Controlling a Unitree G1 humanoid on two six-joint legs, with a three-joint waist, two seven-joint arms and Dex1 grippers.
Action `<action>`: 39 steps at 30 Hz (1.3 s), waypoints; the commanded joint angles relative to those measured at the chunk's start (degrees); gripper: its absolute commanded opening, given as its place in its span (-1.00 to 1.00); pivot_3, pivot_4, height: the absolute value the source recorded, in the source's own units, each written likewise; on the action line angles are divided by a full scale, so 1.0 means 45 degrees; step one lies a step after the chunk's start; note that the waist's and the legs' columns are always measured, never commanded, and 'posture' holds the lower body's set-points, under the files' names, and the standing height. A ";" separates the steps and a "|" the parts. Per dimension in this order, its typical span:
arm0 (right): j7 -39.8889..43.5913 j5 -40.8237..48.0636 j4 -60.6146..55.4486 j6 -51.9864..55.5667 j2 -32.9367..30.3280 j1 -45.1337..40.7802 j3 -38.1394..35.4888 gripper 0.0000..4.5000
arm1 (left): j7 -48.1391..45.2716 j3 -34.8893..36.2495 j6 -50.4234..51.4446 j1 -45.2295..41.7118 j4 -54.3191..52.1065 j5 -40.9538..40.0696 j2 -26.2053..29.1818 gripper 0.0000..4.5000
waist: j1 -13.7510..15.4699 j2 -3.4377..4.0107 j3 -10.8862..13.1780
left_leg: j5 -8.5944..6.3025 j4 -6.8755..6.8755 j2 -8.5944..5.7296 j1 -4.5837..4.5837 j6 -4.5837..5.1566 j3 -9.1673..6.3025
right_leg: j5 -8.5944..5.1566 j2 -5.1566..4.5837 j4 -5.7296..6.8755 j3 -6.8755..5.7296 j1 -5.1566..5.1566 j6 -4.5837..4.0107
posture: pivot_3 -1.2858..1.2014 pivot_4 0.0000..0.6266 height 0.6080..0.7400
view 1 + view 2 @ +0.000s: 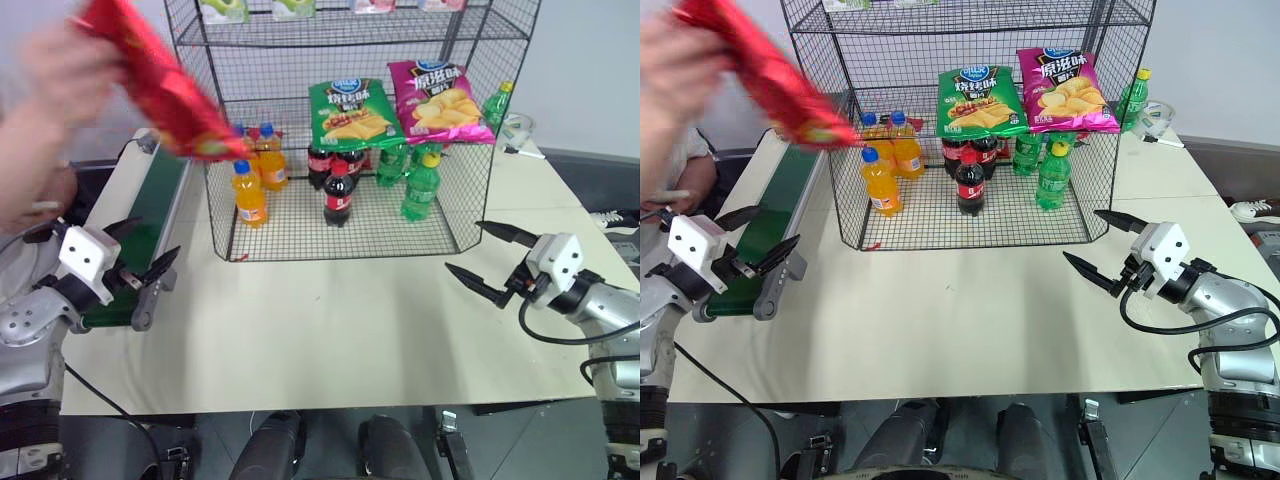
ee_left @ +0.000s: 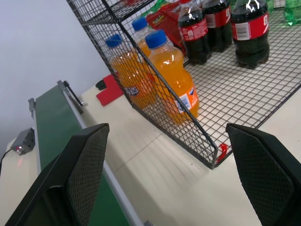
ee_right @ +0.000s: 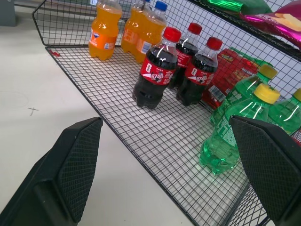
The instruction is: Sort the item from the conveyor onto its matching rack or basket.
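A person's hand (image 1: 58, 70) holds the red crisp bag (image 1: 160, 85) in the air, tilted and blurred, above the far end of the dark-green conveyor (image 1: 150, 210). The bag hangs beside the left wall of the tall black wire rack (image 1: 470, 215). My left gripper (image 1: 150, 242) is open and empty at the near end of the conveyor, well below the bag. Over the bare table to the right of the rack, my right gripper (image 1: 466, 247) is open and empty. The left wrist view shows the belt (image 2: 56, 127) and the rack's corner between the fingers.
The rack's lowest tier holds orange bottles (image 1: 250, 195), cola bottles (image 1: 338, 195) and green bottles (image 1: 420, 188). A green bag (image 1: 350, 112) and a pink bag (image 1: 440, 100) lie on the tier above. Red packs (image 3: 230, 75) sit behind the colas. The beige table (image 1: 330, 320) spreads in front.
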 commanded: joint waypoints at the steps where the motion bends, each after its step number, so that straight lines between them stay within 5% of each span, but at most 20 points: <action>1: -0.0102 0.0056 -0.0137 -0.0197 -0.0047 -0.0232 -0.0083 1.00 | 0.0170 0.0146 -0.0265 -0.0197 -0.0080 -0.0069 0.0043 0.85 | 0.0000 0.0000 0.0000 | 0.0000 0.0000 0.0000 0.0000 0.0000 0.0000 | 0.0000 0.0000 0.0000 0.0000 0.0000 0.0000 | 0.03 -0.52 1.00; 39: 0.0279 0.0698 -0.0388 0.0527 0.0129 -0.0572 0.0641 1.00 | 0.0619 0.0735 -0.0315 0.1130 -0.0846 -0.0486 0.0164 0.85 | -0.0005 0.0003 0.0004 | 0.0000 -0.0009 0.0001 -0.0004 0.0000 -0.0001 | -0.0003 0.0000 -0.0005 0.0001 -0.0007 -0.0005 | 0.03 -0.52 1.00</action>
